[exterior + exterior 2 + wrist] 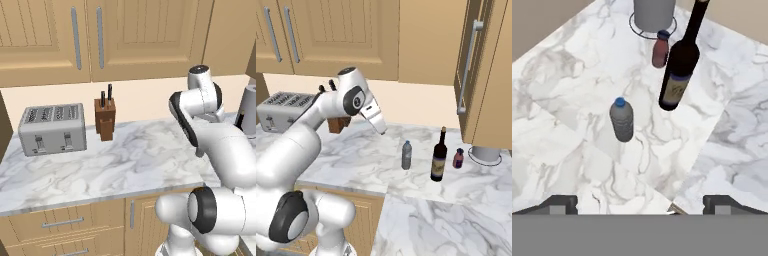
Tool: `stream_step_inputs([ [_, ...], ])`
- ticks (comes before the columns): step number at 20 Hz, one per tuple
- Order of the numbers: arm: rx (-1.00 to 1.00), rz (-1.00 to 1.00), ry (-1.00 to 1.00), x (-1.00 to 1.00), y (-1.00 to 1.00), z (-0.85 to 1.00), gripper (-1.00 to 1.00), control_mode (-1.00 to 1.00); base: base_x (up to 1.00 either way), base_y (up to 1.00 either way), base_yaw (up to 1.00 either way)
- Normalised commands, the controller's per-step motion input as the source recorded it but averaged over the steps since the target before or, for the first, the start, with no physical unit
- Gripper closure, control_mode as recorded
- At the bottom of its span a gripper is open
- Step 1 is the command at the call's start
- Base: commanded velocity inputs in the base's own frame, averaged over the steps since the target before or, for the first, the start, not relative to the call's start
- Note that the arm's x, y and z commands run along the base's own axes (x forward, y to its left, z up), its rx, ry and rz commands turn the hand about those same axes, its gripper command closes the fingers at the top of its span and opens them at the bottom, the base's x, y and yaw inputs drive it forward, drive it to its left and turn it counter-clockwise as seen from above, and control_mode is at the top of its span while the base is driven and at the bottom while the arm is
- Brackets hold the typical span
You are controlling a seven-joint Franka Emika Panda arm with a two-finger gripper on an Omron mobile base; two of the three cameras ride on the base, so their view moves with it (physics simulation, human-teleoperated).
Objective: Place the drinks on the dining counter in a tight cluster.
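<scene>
Hovering wide open and empty, the pincer [640,202] faces the grey bottle [622,120] at frame centre; next, descend to grasp it.

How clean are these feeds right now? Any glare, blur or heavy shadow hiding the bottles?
Right base view: even, flat light, no glare; wine bottle, grey bottle and reddish bottle read clearly, slightly soft at this resolution. Hand view: bottles lean outward from perspective, the wine bottle's top cut by the frame edge; only faint shadows on the marble counter. Left base view: toaster sharp, evenly lit.
</scene>
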Motion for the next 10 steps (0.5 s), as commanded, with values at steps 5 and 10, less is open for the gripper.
stream_step_inputs([
  [5,-0.01,-0.04,-0.03,0.07,-0.06,-0.39,-1.00,-1.00,0.00,0.00,0.00],
  [10,-0.07,0.00,-0.21,0.06,0.11,-0.39,-1.00,-1.00,0.00,0.00,0.00],
])
